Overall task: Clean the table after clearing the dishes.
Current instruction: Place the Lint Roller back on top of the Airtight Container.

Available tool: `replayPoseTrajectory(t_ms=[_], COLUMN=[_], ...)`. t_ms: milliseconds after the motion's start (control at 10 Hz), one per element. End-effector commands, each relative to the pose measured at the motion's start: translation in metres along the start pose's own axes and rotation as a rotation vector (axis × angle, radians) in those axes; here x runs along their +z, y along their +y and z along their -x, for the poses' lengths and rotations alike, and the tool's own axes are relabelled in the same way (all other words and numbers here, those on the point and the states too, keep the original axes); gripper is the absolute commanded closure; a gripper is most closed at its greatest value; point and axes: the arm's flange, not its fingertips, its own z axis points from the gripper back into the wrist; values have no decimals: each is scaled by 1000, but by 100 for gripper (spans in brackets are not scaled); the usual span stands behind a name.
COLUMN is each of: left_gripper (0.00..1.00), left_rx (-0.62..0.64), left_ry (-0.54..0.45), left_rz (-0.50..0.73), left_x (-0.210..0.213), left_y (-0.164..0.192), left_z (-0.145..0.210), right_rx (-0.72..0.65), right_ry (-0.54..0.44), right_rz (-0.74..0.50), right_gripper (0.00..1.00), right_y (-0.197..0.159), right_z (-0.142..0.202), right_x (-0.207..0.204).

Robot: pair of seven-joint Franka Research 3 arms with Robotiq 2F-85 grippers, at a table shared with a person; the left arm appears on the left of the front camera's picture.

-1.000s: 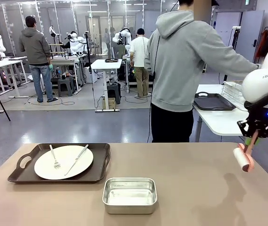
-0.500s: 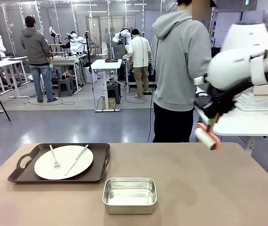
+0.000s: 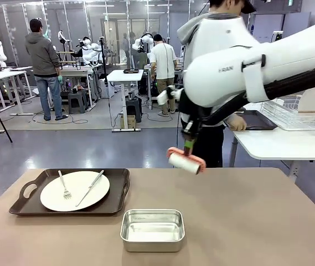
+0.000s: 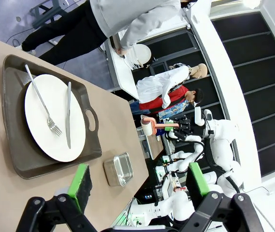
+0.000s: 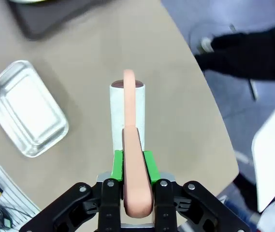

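The right gripper (image 3: pixel 189 145), clamped on the salmon-pink handle of a white lint roller (image 3: pixel 185 162), hangs over the far edge of the tan matte table (image 3: pixel 246 221) — roll crosswise, bare top directly beneath — with the round white plate (image 3: pixel 75 190) on its dark brown tray (image 3: pixel 122 188) well to the left, nearer the wide-open left gripper (image 4: pixel 139 181).

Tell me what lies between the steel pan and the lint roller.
Only bare table lies between the steel pan and the lint roller that the right gripper holds; the right wrist view shows it.
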Motion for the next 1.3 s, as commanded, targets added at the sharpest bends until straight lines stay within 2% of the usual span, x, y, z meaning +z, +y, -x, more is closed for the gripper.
replayPoseTrajectory(t_ms=[0, 400, 600, 700, 800, 1200], left_gripper=[0, 0, 0, 0, 0, 0], left_rx=[-3, -3, -3, -3, -3, -3], left_ry=[0, 0, 0, 0, 0, 0], left_rz=[10, 10, 10, 10, 10, 10], left_x=[3, 3, 3, 3, 3, 3], left_y=[-2, -2, -2, -2, -2, -2], left_z=[2, 2, 2, 2, 2, 2], right_rx=[162, 315, 326, 347, 373, 387], right_ry=[-16, -10, 7, 46, 78, 155], right_rz=[-91, -248, -337, -360, -376, -413], right_gripper=[79, 79, 79, 79, 79, 79], right_y=[13, 85, 109, 122, 128, 110], right_z=[-6, -7, -15, -17, -18, -40], right_x=[6, 6, -6, -12, -22, -66])
